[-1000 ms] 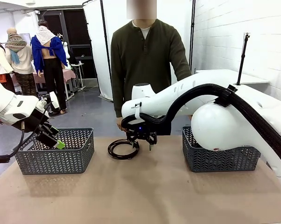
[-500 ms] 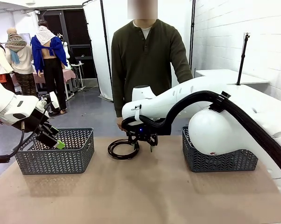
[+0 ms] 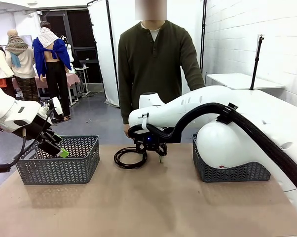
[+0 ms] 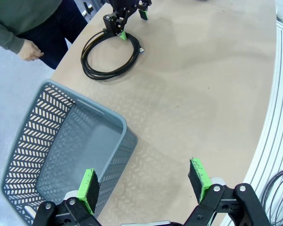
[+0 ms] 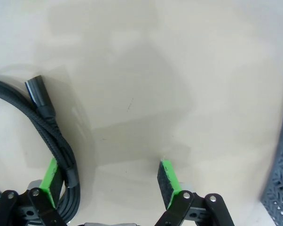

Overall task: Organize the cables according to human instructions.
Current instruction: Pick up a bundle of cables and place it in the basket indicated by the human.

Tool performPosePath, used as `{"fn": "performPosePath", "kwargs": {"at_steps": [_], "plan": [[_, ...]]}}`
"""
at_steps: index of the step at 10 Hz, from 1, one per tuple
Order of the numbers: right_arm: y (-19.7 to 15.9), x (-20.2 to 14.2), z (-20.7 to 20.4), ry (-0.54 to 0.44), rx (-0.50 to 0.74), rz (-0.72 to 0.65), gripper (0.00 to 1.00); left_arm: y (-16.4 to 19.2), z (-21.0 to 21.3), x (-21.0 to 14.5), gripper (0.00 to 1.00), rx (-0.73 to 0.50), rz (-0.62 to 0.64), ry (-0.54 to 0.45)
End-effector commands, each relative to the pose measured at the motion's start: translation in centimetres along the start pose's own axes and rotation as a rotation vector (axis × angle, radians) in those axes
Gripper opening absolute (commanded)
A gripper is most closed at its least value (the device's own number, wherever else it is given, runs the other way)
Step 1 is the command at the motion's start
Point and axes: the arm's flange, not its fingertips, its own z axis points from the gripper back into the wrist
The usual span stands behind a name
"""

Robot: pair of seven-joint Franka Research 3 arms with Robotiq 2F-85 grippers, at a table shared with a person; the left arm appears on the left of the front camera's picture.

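One black cable (image 3: 130, 158) lies coiled on the brown table in front of the human (image 3: 153, 64), who stands at the far side with arms down. My right gripper (image 3: 151, 151) hangs open right at the coil's right edge. In the right wrist view the cable (image 5: 54, 129) and its plug end (image 5: 37, 89) run just inside the left pad (image 5: 50, 173), with bare table between the pads. My left gripper (image 3: 54, 144) is open above the left basket's front rim. The left wrist view shows the coil (image 4: 111, 54) far off.
A grey lattice basket (image 3: 59, 168) stands at the table's left, and its inside (image 4: 61, 155) looks empty from above. A second grey basket (image 3: 222, 173) stands at the right, partly behind my right arm. The near half of the table is bare.
The right arm's elbow has swung left and lower, and its gripper has sunk slightly toward the table beside the coil. The left arm and the person have stayed put.
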Motion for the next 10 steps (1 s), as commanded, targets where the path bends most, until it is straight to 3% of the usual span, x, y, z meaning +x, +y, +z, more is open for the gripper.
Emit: {"fn": "performPosePath", "kwargs": {"at_steps": [1, 2, 3, 8, 9, 10], "plan": [[1.3, 1.1, 0.1, -0.023, -0.04, -0.014, 1.0, -0.1, -0.1, -0.4, 1.0, -0.008, 0.008, -0.007], [1.4, 1.1, 0.1, -0.009, -0.036, -0.005, 1.0, -0.1, -0.1, -0.4, 1.0, -0.008, 0.008, -0.007], [1.6, 1.0, 0.1, -0.01, -0.039, -0.004, 0.88, -0.1, -0.1, -0.4, 1.0, -0.008, 0.008, -0.007], [1.6, 1.4, 0.9, 0.026, 0.047, 0.005, 0.1, -0.1, -0.1, -0.4, 1.0, -0.008, 0.008, -0.007], [1.4, 1.5, 1.1, 0.021, 0.047, 0.007, 0.0, -0.1, -0.1, -0.4, 1.0, -0.008, 0.008, -0.007], [1.2, 1.6, 1.4, 0.019, 0.053, 0.005, 0.0, -0.1, -0.1, -0.4, 1.0, -0.008, 0.008, -0.007]]}}
